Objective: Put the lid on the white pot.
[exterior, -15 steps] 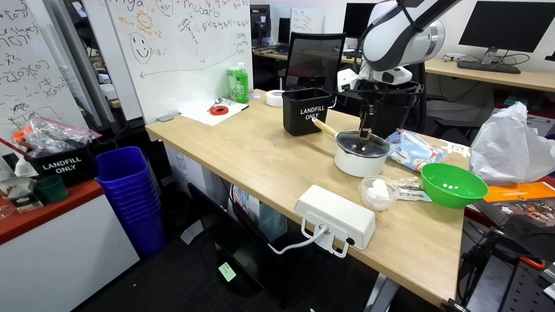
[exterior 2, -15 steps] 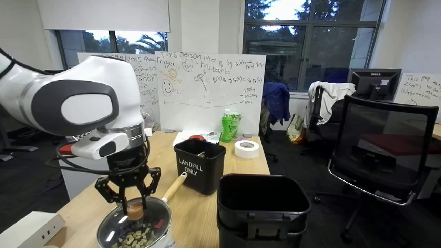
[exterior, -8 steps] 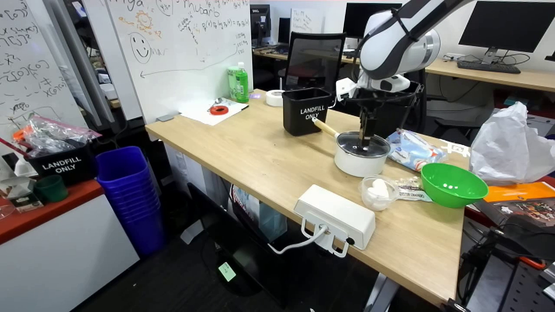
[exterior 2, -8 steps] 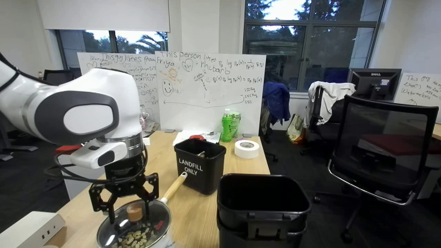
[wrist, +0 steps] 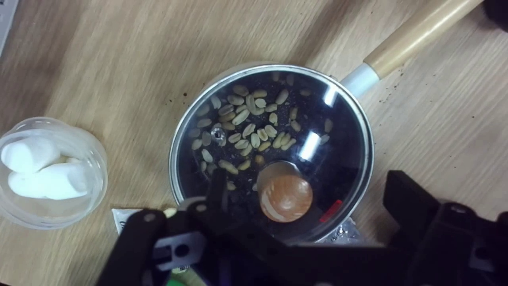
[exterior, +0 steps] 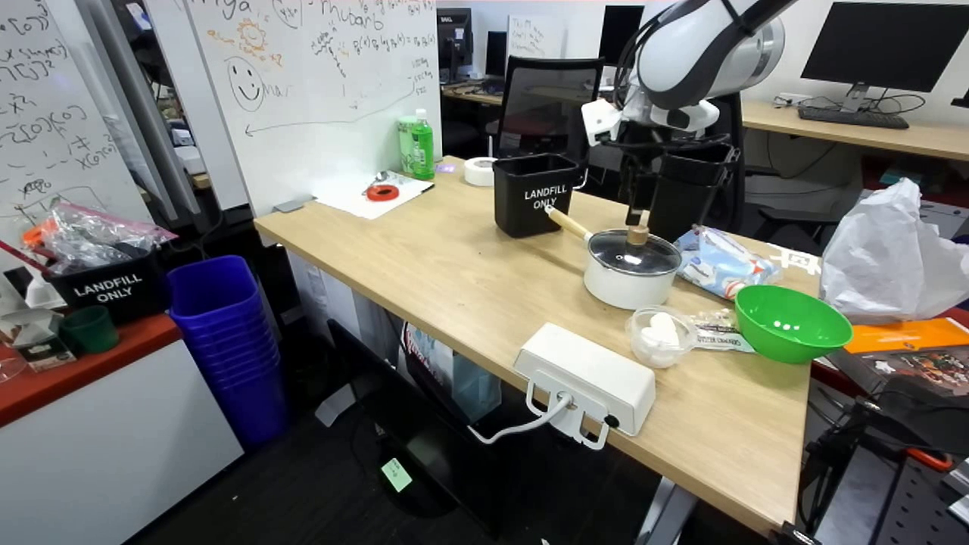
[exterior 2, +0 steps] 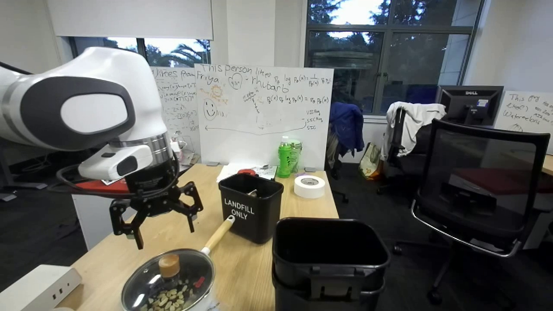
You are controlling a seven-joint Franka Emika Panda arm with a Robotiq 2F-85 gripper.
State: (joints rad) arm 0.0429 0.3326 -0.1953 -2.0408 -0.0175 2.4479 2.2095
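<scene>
The round glass lid (wrist: 337,159) with its metal rim and wooden knob (wrist: 287,198) rests on the white pot (exterior: 624,289), covering its mouth. Several pale nut-like pieces show through the glass in the wrist view. In an exterior view the lid (exterior 2: 142,283) lies flat, its knob (exterior 2: 169,265) upright and untouched. My gripper (exterior 2: 166,236) hangs above the knob, fingers spread wide with nothing between them. From the wrist, the gripper (wrist: 306,180) has one finger over the lid and the other past its right rim.
The pot's wooden handle (exterior: 569,223) points toward a black bin (exterior: 534,195). Near the pot are a clear cup (exterior: 661,341) of white pieces, a green bowl (exterior: 791,322), a blue packet (exterior: 723,261) and a white power box (exterior: 587,371). A larger black bin (exterior 2: 330,259) stands close by.
A second ago the fingers were closed on the lid's knob. They spread apart, and the gripper has risen clear of the lid, which stays on the pot.
</scene>
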